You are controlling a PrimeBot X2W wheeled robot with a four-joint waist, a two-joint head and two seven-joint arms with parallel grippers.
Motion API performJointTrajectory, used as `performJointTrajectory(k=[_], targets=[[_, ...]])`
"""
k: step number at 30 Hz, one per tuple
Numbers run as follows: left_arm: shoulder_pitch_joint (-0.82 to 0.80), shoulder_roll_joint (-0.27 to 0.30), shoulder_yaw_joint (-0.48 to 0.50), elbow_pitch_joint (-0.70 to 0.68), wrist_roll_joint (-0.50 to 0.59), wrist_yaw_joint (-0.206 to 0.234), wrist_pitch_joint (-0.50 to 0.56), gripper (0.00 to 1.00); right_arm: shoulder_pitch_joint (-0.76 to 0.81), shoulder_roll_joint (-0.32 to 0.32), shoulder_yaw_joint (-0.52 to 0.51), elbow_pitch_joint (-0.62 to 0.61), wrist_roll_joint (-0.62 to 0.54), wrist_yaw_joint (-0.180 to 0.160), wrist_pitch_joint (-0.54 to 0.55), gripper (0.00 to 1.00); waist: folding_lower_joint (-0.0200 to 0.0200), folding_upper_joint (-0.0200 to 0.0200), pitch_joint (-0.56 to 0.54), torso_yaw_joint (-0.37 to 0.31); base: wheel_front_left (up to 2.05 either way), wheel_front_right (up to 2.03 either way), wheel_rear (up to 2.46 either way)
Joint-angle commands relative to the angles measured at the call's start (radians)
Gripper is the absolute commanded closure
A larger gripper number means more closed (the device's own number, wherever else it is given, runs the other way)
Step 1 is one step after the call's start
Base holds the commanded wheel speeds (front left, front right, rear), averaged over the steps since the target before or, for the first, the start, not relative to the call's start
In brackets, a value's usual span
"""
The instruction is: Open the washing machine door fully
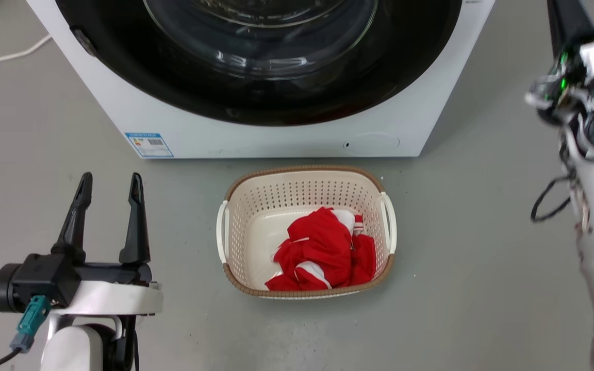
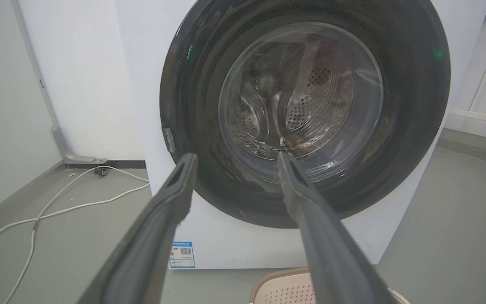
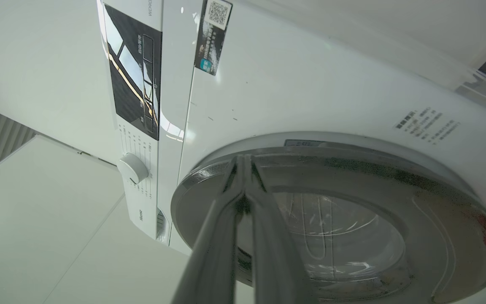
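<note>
While the white cable (image 1: 3,57) lay loose on the grey floor at the far left, the left gripper (image 1: 111,180) hung low on that side of the head view. Its two dark fingers were spread wide with nothing between them, well apart from the white washing machine (image 1: 276,139). In the left wrist view the same gripper (image 2: 235,157) pointed at the lower part of the washing machine door (image 2: 192,105). The glossy black ring of the door sat flush against the machine's front, closed, with a small grey fitting (image 2: 168,139) on its left rim. Through the clear glass bowl (image 2: 302,97) the perforated steel drum could be made out.

A blue-edged label (image 1: 148,144) was stuck at the machine's lower left corner. On the floor just in front stood a cream basket (image 1: 304,169) holding crumpled red and white cloth (image 1: 323,247). Behind the basket, low on the machine's right, was the round white filter cover (image 1: 374,141).

At the far right the pale right arm (image 1: 593,206) rose up the edge of the head view. In its wrist view the right gripper (image 3: 243,158) had its fingers pressed together, tips against the door's rim (image 3: 352,169) on the side nearest the control knob (image 3: 133,168). Whether they touched the rim I could not tell.
</note>
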Motion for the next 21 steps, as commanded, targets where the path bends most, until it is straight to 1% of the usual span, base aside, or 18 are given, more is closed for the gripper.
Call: performJointTrajectory(k=[1, 6, 12, 15, 21], targets=[[-0.018, 0.004, 0.0, -0.006, -0.004, 0.0, -0.003, 0.0, -0.061, -0.007, 0.011, 0.035, -0.014, 0.0, 0.025, 1.0, -0.0001, -0.0001, 0.034, 0.006, 0.0, 0.0, 0.0], [-0.049, 0.007, -0.003, -0.013, -0.012, 0.0, -0.003, 0.0, -0.295, -0.024, 0.054, 0.206, -0.088, 0.0, 0.118, 1.0, -0.0001, -0.0001, 0.079, 0.013, 0.0, 0.0, 0.0], [-0.08, 0.017, -0.01, -0.021, -0.019, 0.0, -0.003, 0.0, -0.528, -0.009, 0.108, 0.415, -0.193, 0.0, 0.239, 1.0, -0.0001, -0.0001, 0.117, 0.023, 0.0, 0.0, 0.0], [-0.086, 0.018, -0.012, -0.024, -0.021, 0.0, -0.003, 0.0, -0.612, -0.001, 0.127, 0.506, -0.24, 0.0, 0.274, 1.0, -0.0001, -0.0001, 0.129, 0.029, 0.0, 0.0, 0.0], [-0.1, 0.02, -0.011, -0.034, -0.025, 0.0, -0.003, 0.0, -0.727, 0.024, 0.152, 0.665, -0.315, 0.0, 0.306, 1.0, -0.0001, -0.0001, 0.156, 0.036, 0.0, 0.0, 0.0]])
